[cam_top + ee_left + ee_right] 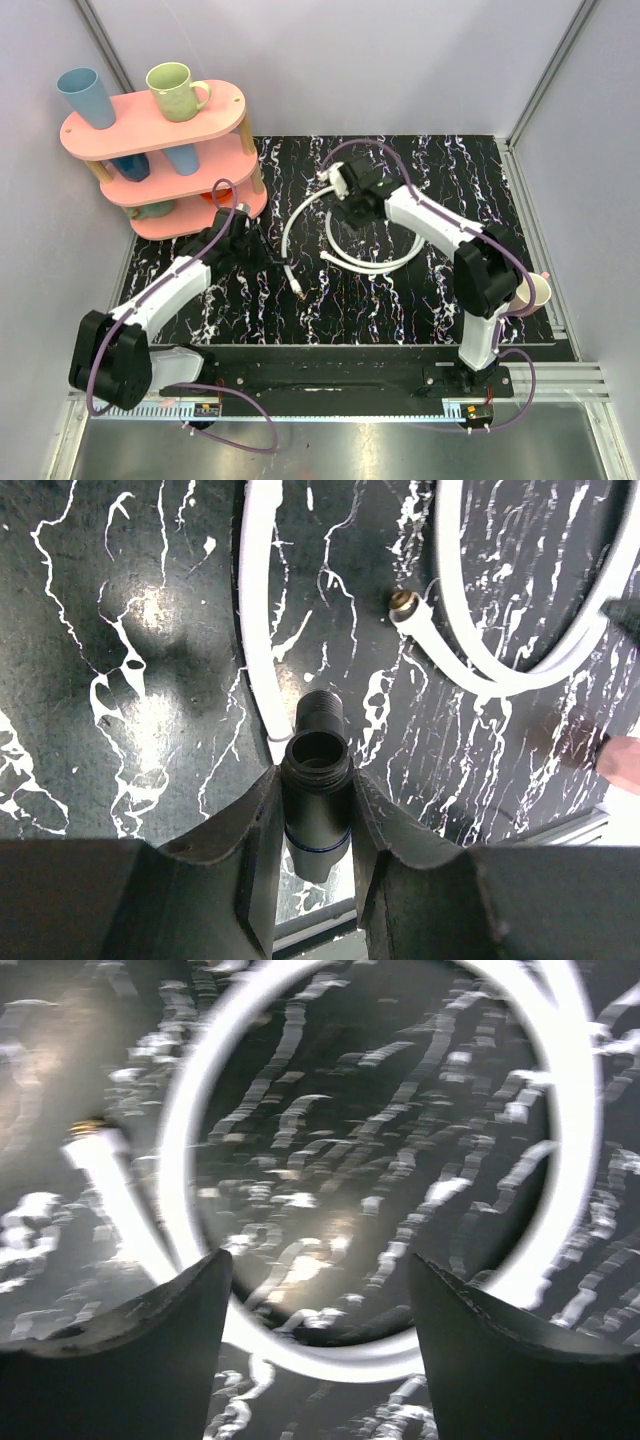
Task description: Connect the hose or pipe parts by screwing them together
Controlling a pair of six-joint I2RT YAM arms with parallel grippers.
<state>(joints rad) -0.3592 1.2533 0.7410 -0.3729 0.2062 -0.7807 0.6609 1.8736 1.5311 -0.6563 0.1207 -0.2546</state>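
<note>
Two hose ends are not joined yet, so most of the job is left. The white hose (372,268) lies in loops on the black table (400,315), in the middle, between the two arms. One end with a small gold tip (404,606) lies loose on the table with nothing screwed onto it. The left gripper (315,777) is shut tight on a short black screw piece (316,825) and holds it near that loose end but not touching it. A bit of white hose runs down behind the black piece; I cannot tell if they are joined. The right gripper (318,1260) is wide open and holds nothing. It hangs over a hose loop. I think it has to pick up the loose end, bring it to the black piece and turn it on
</note>
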